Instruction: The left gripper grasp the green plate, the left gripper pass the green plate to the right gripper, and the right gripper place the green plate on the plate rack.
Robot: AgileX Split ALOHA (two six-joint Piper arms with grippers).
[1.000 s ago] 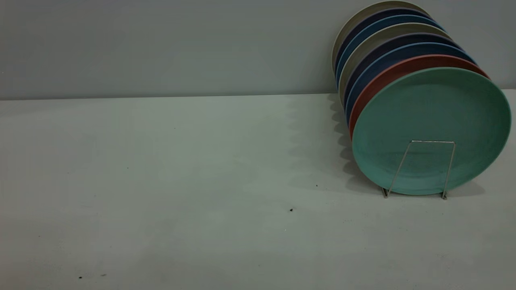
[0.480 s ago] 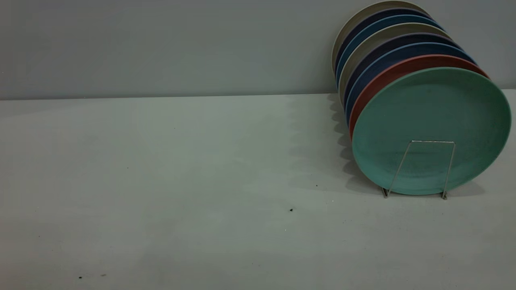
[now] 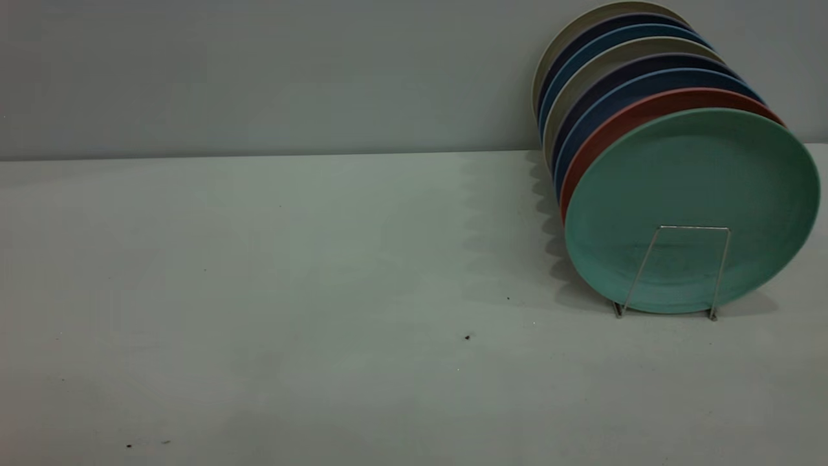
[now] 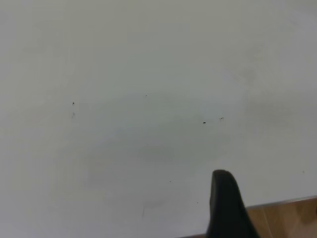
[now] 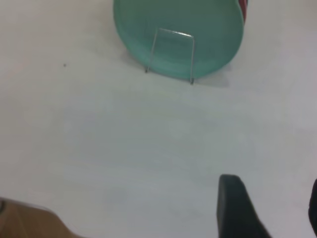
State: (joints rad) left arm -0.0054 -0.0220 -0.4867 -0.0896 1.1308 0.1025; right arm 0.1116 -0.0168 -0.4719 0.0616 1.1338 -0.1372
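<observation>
The green plate (image 3: 692, 175) stands upright at the front of the row of plates in the plate rack (image 3: 689, 228), behind the rack's front wire loop, at the table's right. The right wrist view shows the plate (image 5: 208, 20) and the rack's front loop (image 5: 173, 32) far ahead of my right gripper (image 5: 271, 201). That gripper is open and empty above bare table. My left gripper (image 4: 270, 208) shows only one black finger (image 4: 224, 198), over bare table near the table edge. Neither gripper shows in the exterior view.
Behind the green plate stand a salmon-pink plate (image 3: 621, 123), then blue (image 3: 605, 97) and beige plates (image 3: 569, 39), near the back wall. The table's edge and wooden floor (image 4: 282, 218) lie close to the left gripper. Small dark specks (image 3: 467, 337) dot the table.
</observation>
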